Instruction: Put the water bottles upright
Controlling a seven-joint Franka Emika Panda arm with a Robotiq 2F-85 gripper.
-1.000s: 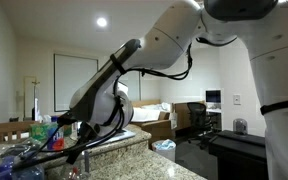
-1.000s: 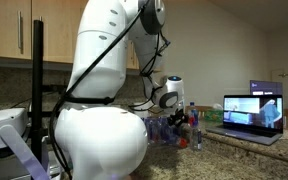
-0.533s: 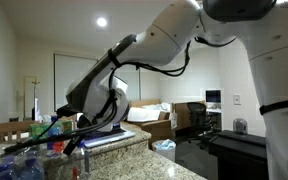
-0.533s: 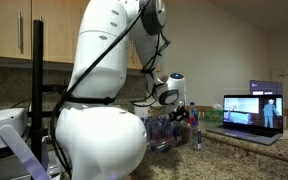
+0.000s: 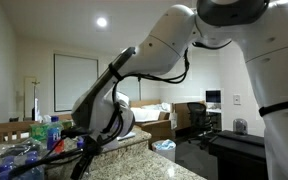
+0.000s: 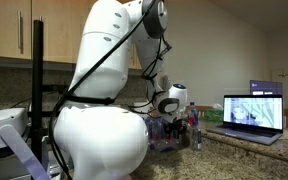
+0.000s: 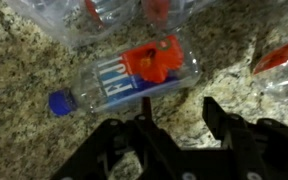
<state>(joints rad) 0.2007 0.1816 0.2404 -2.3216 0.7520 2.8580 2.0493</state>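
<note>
- In the wrist view the gripper (image 7: 169,125) has its two dark fingers (image 7: 222,115) spread apart, and only the bare counter shows between them; it holds nothing.
- Just beyond the fingertips, one water bottle (image 7: 134,75) lies on its side on the speckled granite countertop (image 7: 24,130). It does not touch the fingers.
- This bottle's blue cap (image 7: 56,101) points to the left of the view, and its label band is blue and red.
- More water bottles (image 7: 84,20) of clear plastic, with red parts, lie at the top edge of the wrist view, and another one (image 7: 279,60) lies at the right edge.
- In an exterior view the white arm (image 5: 154,50) bends down, so the gripper is low over the counter beside the bottle group (image 5: 34,140).
- In an exterior view an open laptop (image 6: 252,112) stands on the counter, apart from the bottles.
</note>
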